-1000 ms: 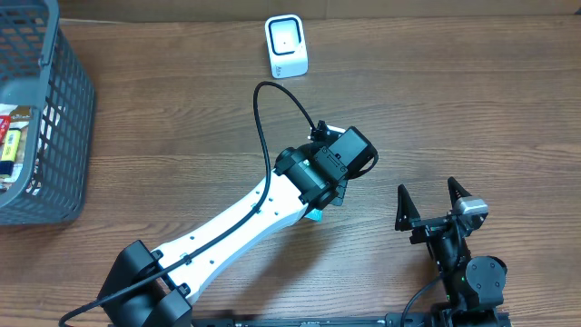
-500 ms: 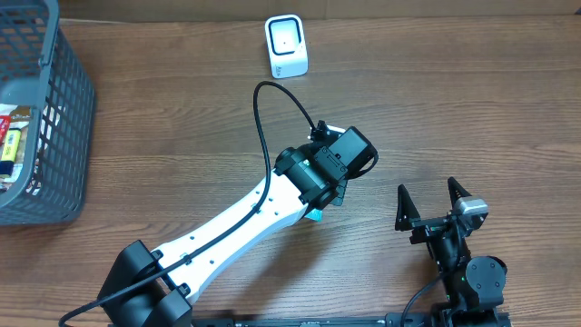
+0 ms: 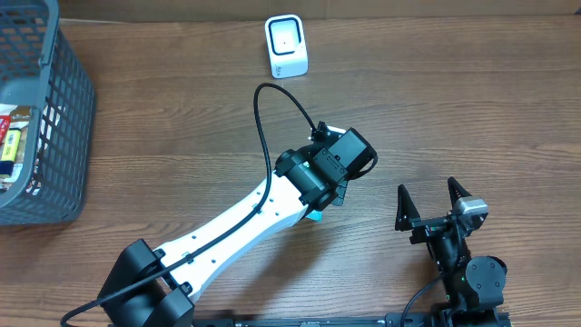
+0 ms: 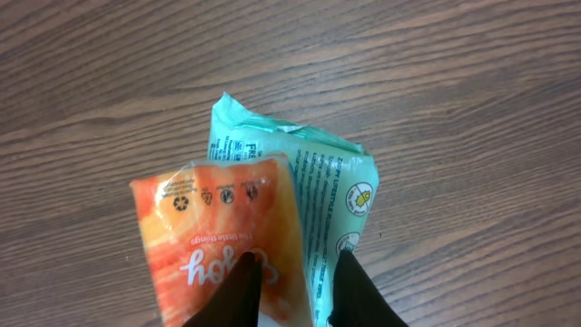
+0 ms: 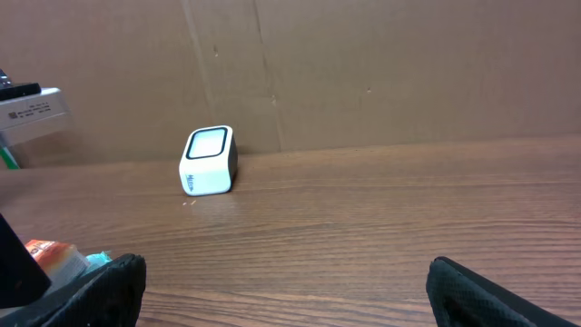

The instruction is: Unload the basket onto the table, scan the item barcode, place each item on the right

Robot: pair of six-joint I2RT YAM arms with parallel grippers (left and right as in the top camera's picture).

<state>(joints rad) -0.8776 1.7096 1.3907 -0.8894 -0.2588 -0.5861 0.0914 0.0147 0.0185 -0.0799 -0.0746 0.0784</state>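
The left gripper [image 4: 300, 268] hangs over the middle of the brown wooden table [image 3: 472, 91], and its jaws stand narrow, at the near end of an orange plastic packet [image 4: 222, 236]. This packet lies partly over a teal plastic packet [image 4: 338, 182]; whether both, one or neither are really pinched between the fingers cannot be told. The right gripper [image 3: 426, 188] waits at the near right with its jaws wide apart and holds nothing. The small white box scanner [image 3: 287, 45] stands at the far edge, well apart from the packets, with its window turned toward the near side. A grey plastic mesh basket [image 3: 71, 118] with more goods is at the far left. No barcode shows on either packet, so probably it is on a hidden side. To do this step well, the left arm should take only one packet, keep the grip firm on the soft edge, and turn the printed code flat toward the window, not tilted, so the glossy film makes no glare
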